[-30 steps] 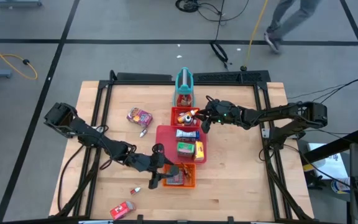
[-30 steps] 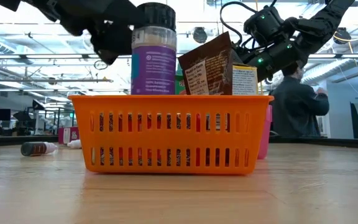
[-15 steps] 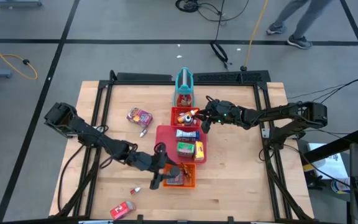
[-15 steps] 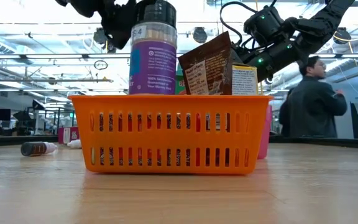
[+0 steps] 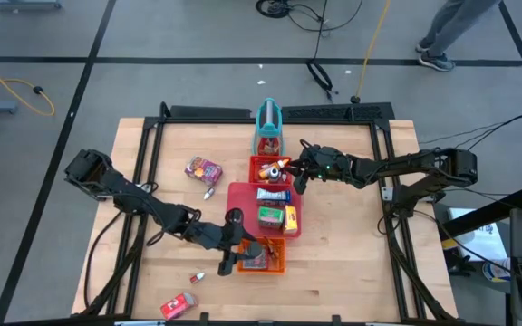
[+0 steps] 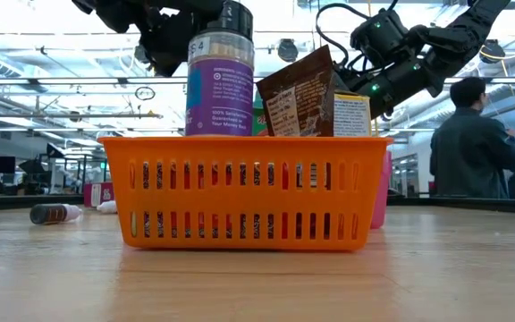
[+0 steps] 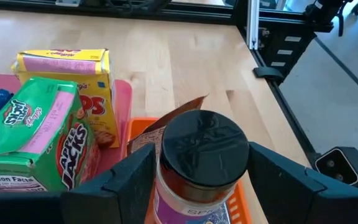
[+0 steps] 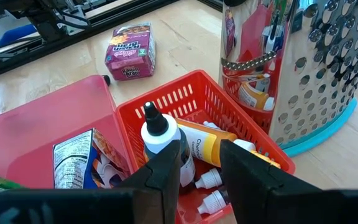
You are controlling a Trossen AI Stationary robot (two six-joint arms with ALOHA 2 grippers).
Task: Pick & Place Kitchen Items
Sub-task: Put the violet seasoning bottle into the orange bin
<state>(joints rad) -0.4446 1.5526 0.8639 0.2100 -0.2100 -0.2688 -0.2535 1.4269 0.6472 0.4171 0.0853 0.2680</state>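
The left gripper point(image 7: 197, 180) has its fingers pinching the purple jar point(image 6: 220, 79) just under its black lid, upright in the orange basket point(image 6: 244, 192) at the table's 6 o'clock; opening too soon could tip it onto the brown packet point(image 6: 295, 94) beside it. The right gripper point(image 8: 201, 165), at 1 o'clock, stands narrowly spread over a white-capped bottle point(image 8: 160, 137) in the red basket point(image 8: 166, 102); closing off-centre could squirt it aside.

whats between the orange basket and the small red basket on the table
In the high view, the pink tray lies between the orange basket and the small red basket, holding cereal boxes.
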